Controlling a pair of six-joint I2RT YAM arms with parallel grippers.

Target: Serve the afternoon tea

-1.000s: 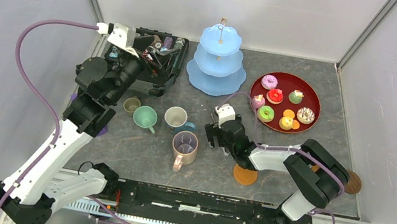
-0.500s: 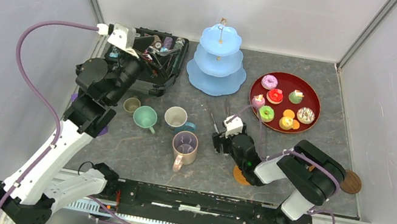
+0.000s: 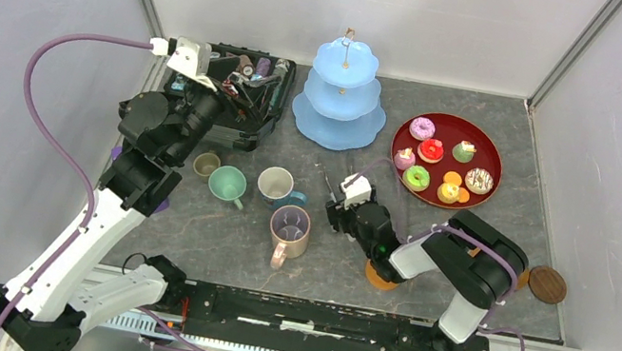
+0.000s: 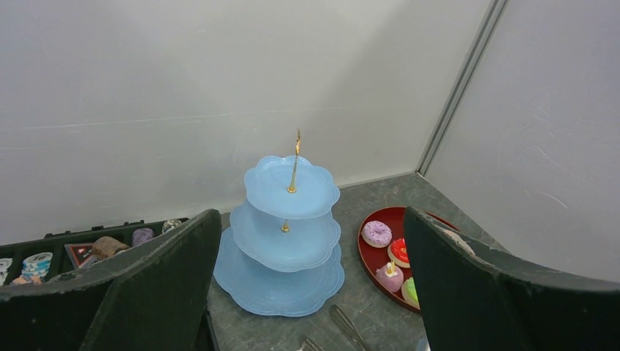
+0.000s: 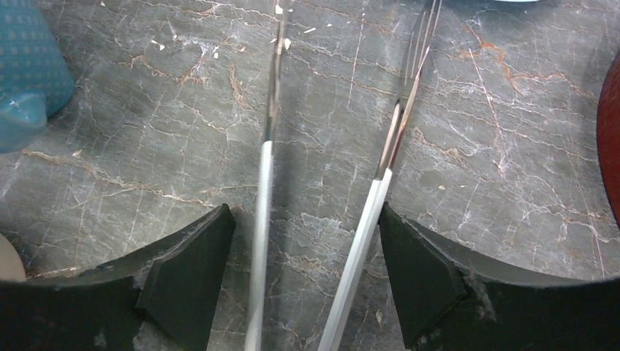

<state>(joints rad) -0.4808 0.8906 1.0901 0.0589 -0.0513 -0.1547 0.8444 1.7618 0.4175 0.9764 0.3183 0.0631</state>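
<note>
My right gripper [image 3: 337, 209] [image 5: 307, 248] is low over the table, right of the mugs. It holds the metal tongs [image 5: 384, 190] [image 3: 326, 184] between widely spread jaws, tips pointing at the pale-blue three-tier stand [image 3: 341, 94] [image 4: 289, 227]. Several small colourful pastries [image 3: 432, 151] [image 4: 377, 233] sit on a red tray [image 3: 493, 164]. The olive mug [image 3: 206, 164], mint green mug [image 3: 226, 184], white-and-blue mug [image 3: 275, 184] [image 5: 29, 66] and pink-purple mug [image 3: 289, 228] stand together. One coaster [image 3: 378, 277] lies under my right arm, a darker coaster [image 3: 547, 285] at the right edge. My left gripper [image 3: 202, 113] [image 4: 311, 292] is open and empty.
The black case of assorted small items lies at the back left, under my left gripper. Grey walls close in the table on three sides. The rail with both arm bases [image 3: 311, 316] runs along the near edge.
My right gripper swung nearer and right, then back left toward the mugs, with the tongs moving along in it. The left arm has not moved.
</note>
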